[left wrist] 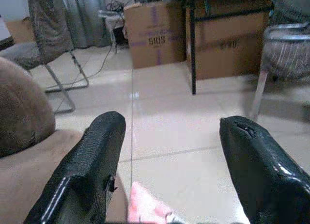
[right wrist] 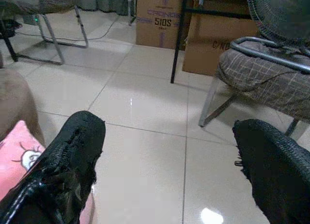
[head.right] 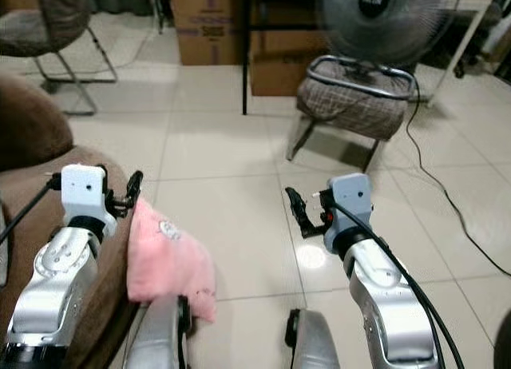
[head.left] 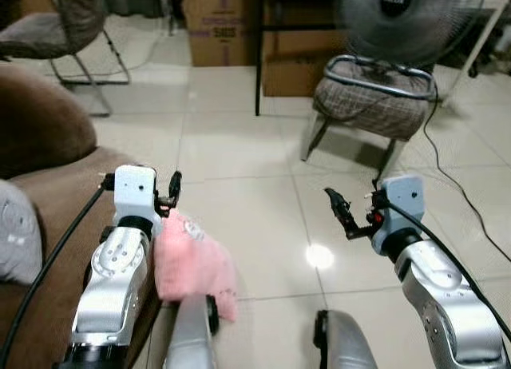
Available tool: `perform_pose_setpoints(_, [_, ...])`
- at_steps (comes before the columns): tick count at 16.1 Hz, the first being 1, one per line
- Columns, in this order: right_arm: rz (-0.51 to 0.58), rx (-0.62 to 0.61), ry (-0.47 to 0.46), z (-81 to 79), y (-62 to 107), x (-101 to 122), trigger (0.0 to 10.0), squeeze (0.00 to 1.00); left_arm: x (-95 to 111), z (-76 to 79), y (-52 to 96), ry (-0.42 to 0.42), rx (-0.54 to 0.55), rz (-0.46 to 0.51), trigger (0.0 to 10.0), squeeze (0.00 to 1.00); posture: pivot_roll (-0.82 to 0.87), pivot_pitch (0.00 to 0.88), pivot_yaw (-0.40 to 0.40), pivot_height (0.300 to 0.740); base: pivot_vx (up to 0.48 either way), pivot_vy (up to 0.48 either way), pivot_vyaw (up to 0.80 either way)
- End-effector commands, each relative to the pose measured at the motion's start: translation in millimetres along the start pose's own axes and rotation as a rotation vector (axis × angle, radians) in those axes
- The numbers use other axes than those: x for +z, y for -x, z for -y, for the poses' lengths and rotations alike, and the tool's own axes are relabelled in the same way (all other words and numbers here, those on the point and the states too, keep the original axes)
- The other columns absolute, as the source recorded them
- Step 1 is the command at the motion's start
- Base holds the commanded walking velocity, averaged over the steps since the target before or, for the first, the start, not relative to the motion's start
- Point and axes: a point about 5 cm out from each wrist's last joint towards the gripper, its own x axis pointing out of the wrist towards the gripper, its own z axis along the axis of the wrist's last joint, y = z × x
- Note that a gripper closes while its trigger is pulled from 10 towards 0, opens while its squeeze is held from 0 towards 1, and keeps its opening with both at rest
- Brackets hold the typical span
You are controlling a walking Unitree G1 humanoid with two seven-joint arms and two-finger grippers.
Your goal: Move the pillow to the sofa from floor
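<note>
Pale glossy tiles point(head.left: 239, 145) run across your whole workspace, with a bright lamp glare point(head.left: 319, 257) between the arms.

Start at your left: the brown sofa point(head.left: 56, 201) fills that edge, and a grey cushion point(head.left: 16, 233) already lies on its seat. Your left end effector point(left wrist: 167, 161) hangs just above the sofa's front edge with its fingers spread wide and nothing between them.

Just beside it, the pink pillow point(head.left: 192, 261) stands on the floor, leaning against the sofa front. So the pillow is not on the seat yet.

Further right, your right end effector point(right wrist: 169, 170) is also wide open and empty, held over bare tile well apart from the pillow. Beyond it stand a padded chair point(head.left: 375, 97), a fan point(head.left: 399, 17), and a black cable point(head.left: 459, 185) trailing over the floor.

Here is what could bite you:
- The pillow is soft and slumped. Pinch only a corner and I judge it will sag, slip out, or drag along the sofa front.
- Your left arm sits tight against the sofa. Reach down carelessly and a finger may jam into the upholstery instead of closing on fabric.
- Bend too near and your own legs could nudge the pillow flat.
- Step rightward and that cable may catch your foot.
- The grey cushion takes seat room, so a short drop may roll the pillow back off.
</note>
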Motion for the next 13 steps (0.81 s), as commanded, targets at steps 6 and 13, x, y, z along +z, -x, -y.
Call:
perform_pose_setpoints(6, [-0.024,0.106,0.041,-2.6,-1.4,0,10.0,0.0,-22,-20.7,-29.8,-0.049,0.011,-0.148,10.0,0.0,0.0,0.0,-0.021,0.48,0.0,0.0,0.0])
perform_pose_setpoints(13, [-0.07,0.225,0.09,-10.3,5.2,-4,10.0,0.0,-47,-44.0,-47.3,-0.031,0.035,-0.243,10.0,1.0,-0.01,0.0,-0.037,0.46,0.0,0.0,0.0])
